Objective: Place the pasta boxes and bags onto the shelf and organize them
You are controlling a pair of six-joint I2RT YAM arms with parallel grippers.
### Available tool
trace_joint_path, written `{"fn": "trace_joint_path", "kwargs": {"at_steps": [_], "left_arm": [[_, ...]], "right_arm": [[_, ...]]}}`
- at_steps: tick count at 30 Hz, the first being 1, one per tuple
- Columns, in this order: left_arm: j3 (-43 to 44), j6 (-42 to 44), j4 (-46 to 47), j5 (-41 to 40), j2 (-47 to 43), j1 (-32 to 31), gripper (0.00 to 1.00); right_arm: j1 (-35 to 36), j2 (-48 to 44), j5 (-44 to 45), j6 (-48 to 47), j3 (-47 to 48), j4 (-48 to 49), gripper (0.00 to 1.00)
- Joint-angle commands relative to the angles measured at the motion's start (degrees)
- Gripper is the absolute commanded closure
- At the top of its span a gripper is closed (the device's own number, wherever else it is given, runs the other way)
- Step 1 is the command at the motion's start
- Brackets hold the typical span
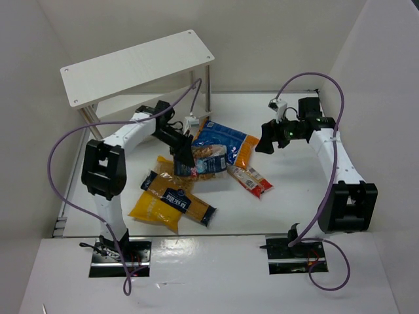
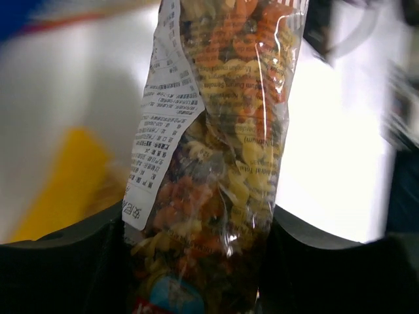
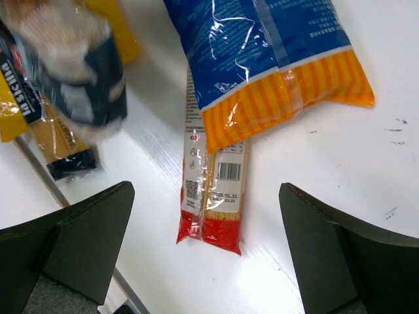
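My left gripper (image 1: pixel 185 159) is shut on a clear bag of spiral pasta (image 1: pixel 208 159) with a navy label; in the left wrist view the bag (image 2: pixel 219 150) fills the space between the fingers. The blue bag with orange end (image 1: pixel 226 140) lies behind it, also in the right wrist view (image 3: pixel 262 52). The narrow red packet (image 1: pixel 249 179) lies on the table, below my open right gripper (image 3: pixel 206 252). My right gripper (image 1: pixel 266 142) hovers right of the pile. A yellow-orange bag (image 1: pixel 152 209) and another clear navy-labelled bag (image 1: pixel 178 198) lie front left. The white shelf (image 1: pixel 137 65) stands at the back left.
White walls close in the table on the left, back and right. The shelf's silver legs (image 1: pixel 209 88) stand just behind the pile. A purple cable (image 1: pixel 62 170) loops off the left arm, another (image 1: pixel 340 85) off the right arm.
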Motion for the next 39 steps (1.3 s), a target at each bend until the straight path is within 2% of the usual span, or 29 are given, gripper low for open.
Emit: {"fn": "trace_joint_path", "kwargs": {"at_steps": [1,3,6,11,24,32,35,39], "left_arm": [[4.9,-16.5,14.4,-1.8,-10.9,3.3,1.0],[7.8,-18.1,16.6,-7.2,-11.7,3.3,1.0],[10.0,-21.2,17.1,-8.7,-11.7,6.1,1.0],[12.1,-22.6,17.7,-15.2,-14.5,6.7,1.0],[15.0,-24.9,19.6,-23.3,-18.7,7.2,1.0],[-9.9,-23.0,29.1,-31.5,-21.8,7.2,1.0],[-15.9,-22.5,31.3,-35.0,-21.8,6.4,1.0],[-18.6,-22.0,32.5,-40.8,-22.3,4.4,1.0]], "right_arm": [[0.3,-2.4,3.9,0.6,-1.1,3.9,0.0],[0.3,-3.0,5.7,0.6,-1.6,3.9,0.0],[-0.2,-3.0,6.8,0.6,-2.2,4.4,0.0],[-0.2,-1.4,7.5,1.2,-2.2,5.4,0.0],[-0.2,2.6,6.9,2.2,-1.1,6.0,0.0],[-0.2,2.6,6.4,2.2,-0.6,6.0,0.0],[-0.2,2.6,6.4,2.2,-1.1,6.0,0.0],[-0.2,2.6,5.9,2.2,-1.1,6.0,0.0]]}}
